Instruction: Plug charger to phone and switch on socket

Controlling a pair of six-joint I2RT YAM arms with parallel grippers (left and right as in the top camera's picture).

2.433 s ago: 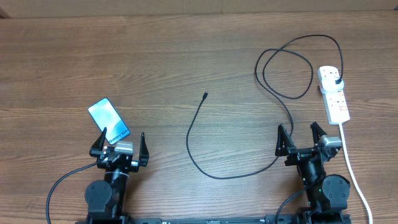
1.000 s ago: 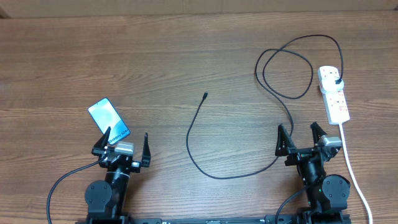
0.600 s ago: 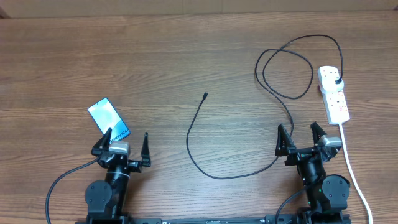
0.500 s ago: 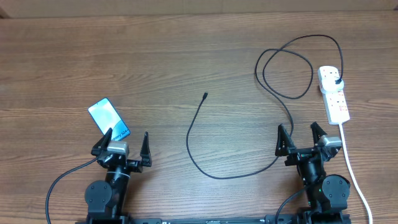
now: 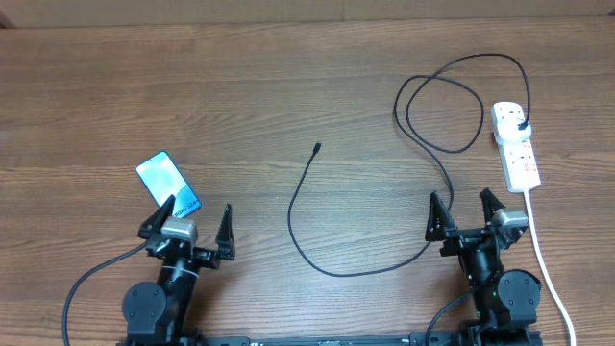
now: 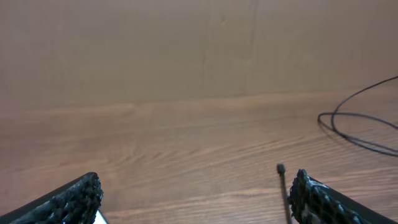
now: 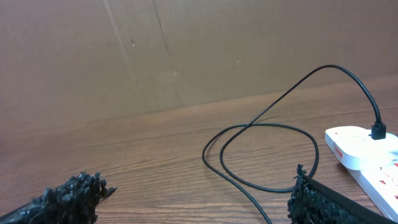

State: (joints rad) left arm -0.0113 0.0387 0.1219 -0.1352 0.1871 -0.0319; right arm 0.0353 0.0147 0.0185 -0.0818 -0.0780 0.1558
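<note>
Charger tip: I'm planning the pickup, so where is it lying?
Overhead, the charger tip lies free mid-table, between the phone at left and the socket at right.

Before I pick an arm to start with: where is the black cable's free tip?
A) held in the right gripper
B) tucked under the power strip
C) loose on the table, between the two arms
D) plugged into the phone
C: the cable tip lies bare on the table, well apart from the phone.
</note>
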